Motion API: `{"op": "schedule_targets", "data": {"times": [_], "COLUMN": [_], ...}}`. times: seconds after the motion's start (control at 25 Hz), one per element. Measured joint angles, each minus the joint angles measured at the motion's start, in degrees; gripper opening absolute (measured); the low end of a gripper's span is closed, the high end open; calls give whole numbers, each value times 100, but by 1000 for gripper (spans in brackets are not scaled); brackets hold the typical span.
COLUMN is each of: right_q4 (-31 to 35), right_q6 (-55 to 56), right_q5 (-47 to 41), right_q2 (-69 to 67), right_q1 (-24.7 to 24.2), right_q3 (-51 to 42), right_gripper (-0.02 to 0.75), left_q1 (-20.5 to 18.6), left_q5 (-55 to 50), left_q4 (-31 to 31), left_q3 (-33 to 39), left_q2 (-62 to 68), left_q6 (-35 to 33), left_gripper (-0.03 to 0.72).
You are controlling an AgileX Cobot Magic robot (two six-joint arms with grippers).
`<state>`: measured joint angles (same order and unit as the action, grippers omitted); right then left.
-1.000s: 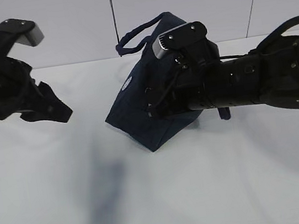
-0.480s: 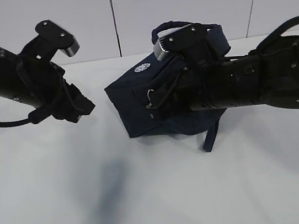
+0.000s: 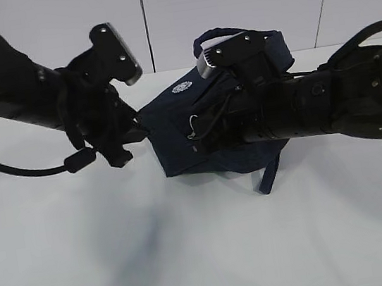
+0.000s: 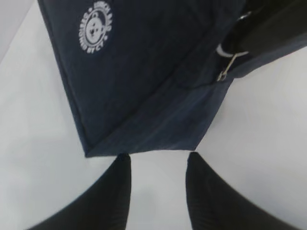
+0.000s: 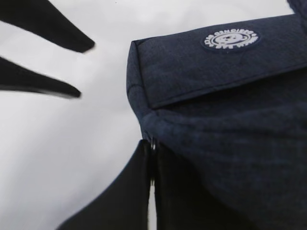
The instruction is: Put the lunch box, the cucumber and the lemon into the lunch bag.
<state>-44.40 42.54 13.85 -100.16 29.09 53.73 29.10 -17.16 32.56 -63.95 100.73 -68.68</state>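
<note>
At lunch bag point(image 4: 144, 81) corner: left gripper point(image 4: 156, 165) jaws parted, empty; right gripper point(image 5: 152, 158) jaws clenched on zipper pull point(image 5: 153, 142)

- Exterior view: my right arm lies across the lunch bag point(image 3: 175, 134) at frame center, hiding most of its right half. The right gripper's tips are buried between arm and fabric; I can't see them here.
- Left gripper point(image 3: 129, 134) is a dark mass against the bag's left corner; contact can't be judged.
- Left wrist view: bag runs off the top edge; white logo point(image 4: 95, 26) lettering too small to read.
- Right wrist view: bag cut by right and bottom edges; right gripper point(image 5: 152, 167) fingers pressed together, what they pinch is not clear.
- Bag's interior not visible in any view.
</note>
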Motion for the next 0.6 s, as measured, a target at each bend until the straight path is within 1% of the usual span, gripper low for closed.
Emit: {"op": "schedule_targets", "data": {"times": [0.12,0.24,0.6], "right_q4": [0,0,0], "right_q6": [0,0,10], "right_q5": [0,-13,-26], "right_q2": [0,0,0], "right_q1": [0,0,0], "right_q3": [0,0,0], "right_gripper": [0,0,0], "left_q1": [222,347,487], "left_q5": [422,753,1169], "left_q4": [0,-24,-164], "left_q3": [0,0,0], "left_q2": [183,283,481], "left_q6": [-129,-163,-181], "left_gripper": [277,277,277]}}
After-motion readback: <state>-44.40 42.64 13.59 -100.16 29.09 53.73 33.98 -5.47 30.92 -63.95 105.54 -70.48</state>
